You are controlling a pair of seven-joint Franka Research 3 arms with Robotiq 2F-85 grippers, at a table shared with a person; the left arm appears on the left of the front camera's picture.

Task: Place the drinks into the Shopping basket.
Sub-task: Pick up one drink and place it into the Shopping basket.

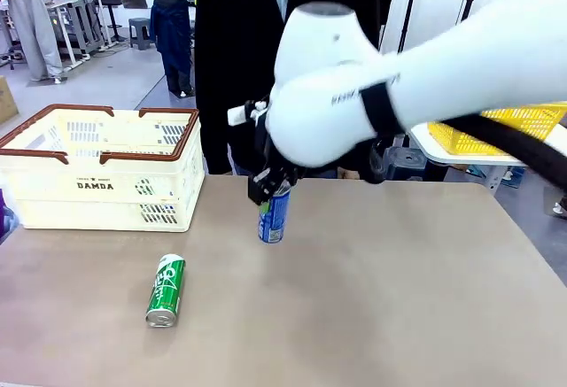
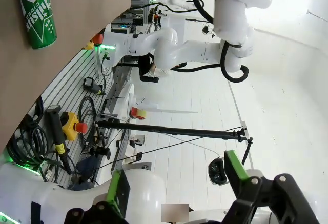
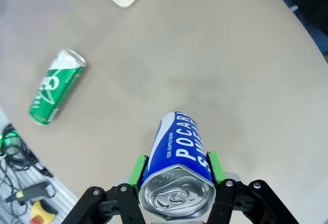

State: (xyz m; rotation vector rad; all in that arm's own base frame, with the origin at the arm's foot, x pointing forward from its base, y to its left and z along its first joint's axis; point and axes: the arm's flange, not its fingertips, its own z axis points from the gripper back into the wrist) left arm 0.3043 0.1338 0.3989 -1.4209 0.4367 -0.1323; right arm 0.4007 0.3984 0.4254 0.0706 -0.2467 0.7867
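Tools: right tool clamped on upright blue can near counter centre; left tool spread wide, empty. Also shown: green can lying toward near-left edge, Shopping basket at far-left corner, person beyond far edge.

Cans: two – green can, blue can. Baskets: two – cream basket, yellow basket. Bench: one. Person behind bench: one. Hands: two – left hand, right hand.
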